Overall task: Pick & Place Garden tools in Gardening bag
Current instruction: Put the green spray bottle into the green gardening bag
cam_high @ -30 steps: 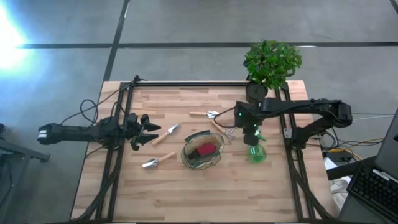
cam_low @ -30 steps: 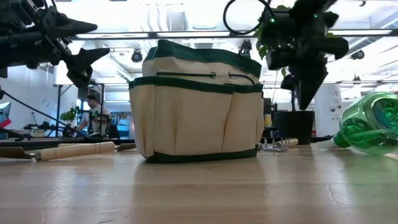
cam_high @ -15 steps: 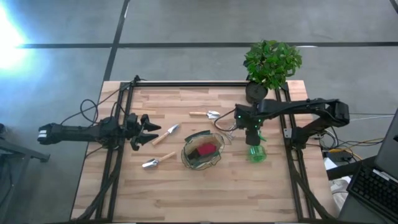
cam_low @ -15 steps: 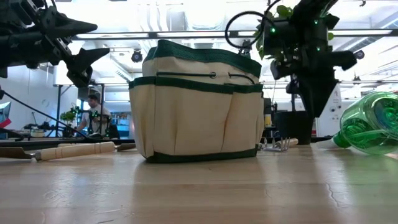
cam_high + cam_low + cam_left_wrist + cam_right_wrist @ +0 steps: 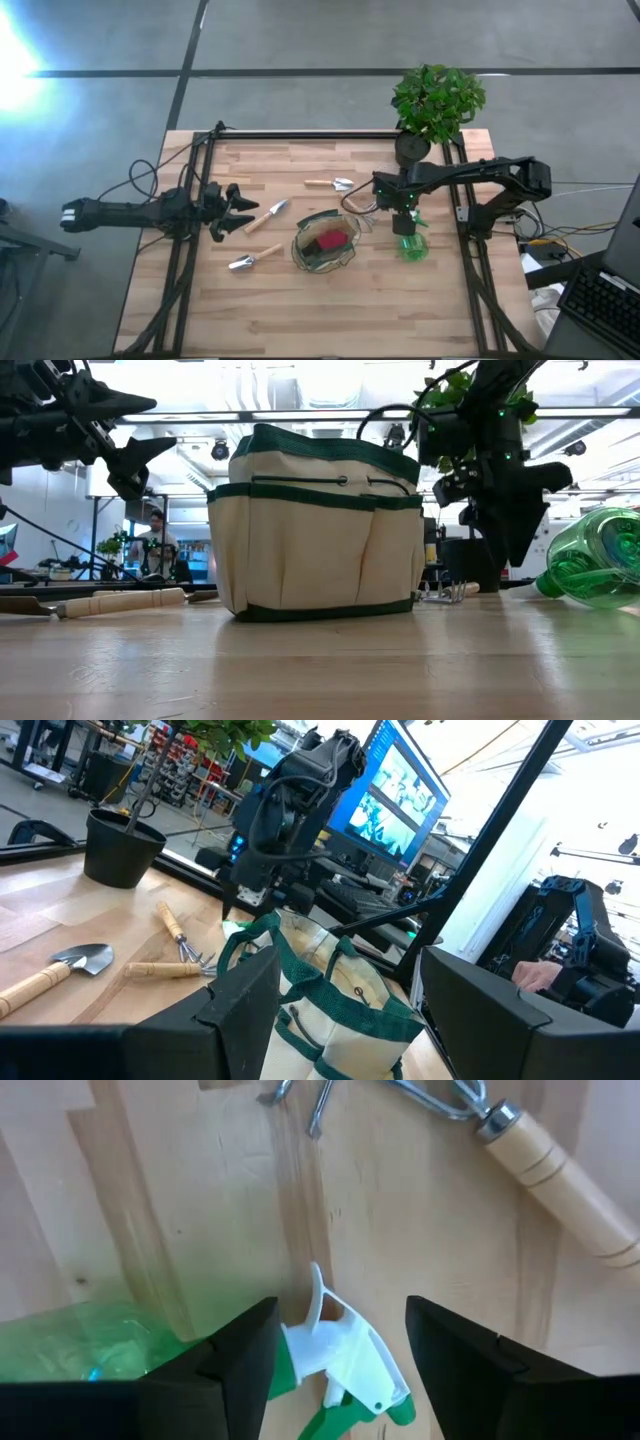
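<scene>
From above, you have the red-and-black piece (image 5: 329,241) already inside the gardening bag (image 5: 325,241) at mid surface (image 5: 300,310), while two trowels (image 5: 265,217) (image 5: 254,260) lie near the waiting left tool (image 5: 238,209), its fingers apart, and a third trowel (image 5: 330,184) lies behind the bag. At surface level the bag (image 5: 318,530) stands upright with the fork (image 5: 445,592) still lying beside it. Your right wrist view shows the right tool (image 5: 340,1345), jaws apart and empty, over the green spray bottle (image 5: 120,1355), so most tools remain.
</scene>
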Controlling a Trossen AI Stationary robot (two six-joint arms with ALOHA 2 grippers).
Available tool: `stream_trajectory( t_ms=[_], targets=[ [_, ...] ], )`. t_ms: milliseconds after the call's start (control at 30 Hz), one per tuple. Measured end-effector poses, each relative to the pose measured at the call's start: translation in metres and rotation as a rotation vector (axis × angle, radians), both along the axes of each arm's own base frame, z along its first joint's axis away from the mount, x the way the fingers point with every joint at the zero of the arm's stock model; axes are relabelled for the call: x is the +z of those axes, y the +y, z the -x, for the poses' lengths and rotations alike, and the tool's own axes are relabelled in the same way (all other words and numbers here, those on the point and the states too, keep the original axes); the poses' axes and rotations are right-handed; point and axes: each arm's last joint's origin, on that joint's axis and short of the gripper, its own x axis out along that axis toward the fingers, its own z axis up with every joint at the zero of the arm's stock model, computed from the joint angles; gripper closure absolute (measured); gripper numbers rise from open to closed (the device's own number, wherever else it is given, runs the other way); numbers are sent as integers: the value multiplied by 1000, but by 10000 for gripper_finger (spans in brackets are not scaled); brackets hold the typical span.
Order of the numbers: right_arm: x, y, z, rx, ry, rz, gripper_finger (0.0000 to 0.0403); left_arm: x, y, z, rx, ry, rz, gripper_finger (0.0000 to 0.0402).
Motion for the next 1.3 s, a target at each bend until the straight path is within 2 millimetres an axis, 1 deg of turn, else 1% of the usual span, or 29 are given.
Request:
stream_trajectory(
  t_ms=[300,567,900,1100,1300],
  targets=[
    [-20,-1,-6,-8,85,-21,212,0,0,0,0,0,0,156],
    [-31,-1,-7,-34,113,-38,227,0,0,0,-1,0,0,156],
    [-41,0,0,-53,116,-38,249,0,0,0,0,0,0,156],
    [-42,0,0,-82,113,-31,277,0,0,0,0,0,0,156],
    [-42,0,0,-85,114,-25,327,0,0,0,0,0,0,156]
  ],
)
